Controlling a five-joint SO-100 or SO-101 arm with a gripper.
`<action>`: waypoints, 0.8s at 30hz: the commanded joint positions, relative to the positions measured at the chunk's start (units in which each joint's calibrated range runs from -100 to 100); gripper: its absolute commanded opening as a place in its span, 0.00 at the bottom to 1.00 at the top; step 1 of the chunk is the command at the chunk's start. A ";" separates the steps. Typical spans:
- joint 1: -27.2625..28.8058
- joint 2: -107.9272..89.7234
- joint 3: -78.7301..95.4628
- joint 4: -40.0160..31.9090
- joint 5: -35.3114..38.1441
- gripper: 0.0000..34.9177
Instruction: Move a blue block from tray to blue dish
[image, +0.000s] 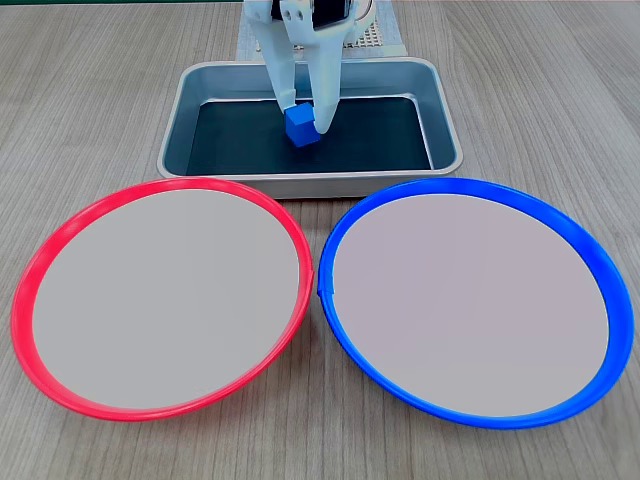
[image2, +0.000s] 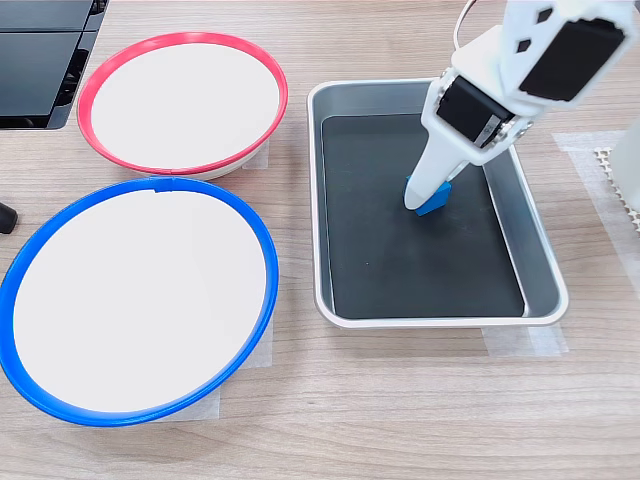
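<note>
The gripper (image: 304, 118) stands inside the tray (image: 446, 110), its two white fingers (image: 283, 75) pointing down and straddling the blue block (image: 301, 127); the block sits on the dark tray bottom near the middle, slightly toward the far wall in the first exterior view; the jaws are parted to about the block's width and appear to bear on its sides, though whether they have closed firmly cannot be told, and the block does not look lifted; in the second exterior view the near finger hides most of the block (image2: 432, 200), so contact there cannot be confirmed. Judgement on the step in hand: this is the grasp; it would be done well by closing squarely on two opposite faces, keeping the fingertips low on the cube without scraping the pan, then lifting straight up before any sideways travel. Edges: the tray's raised rim lies between the block and the blue dish (image: 600, 270); the lift should clear that rim and then the dish's own rim; the dish is empty, giving a broad landing area. The red dish (image: 40, 260) sits just beside the blue one, their rims nearly touching; the release should be well inside the blue rim. Open table surrounds the dishes; a dark object (image2: 40, 60) at the second exterior view's upper left lies well apart from the path.
</note>
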 joint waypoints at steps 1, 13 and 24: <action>0.05 2.33 -0.92 -1.67 0.49 0.13; -9.45 16.15 -41.89 -0.27 -10.01 0.01; -16.23 44.46 -59.82 -12.32 -11.67 0.03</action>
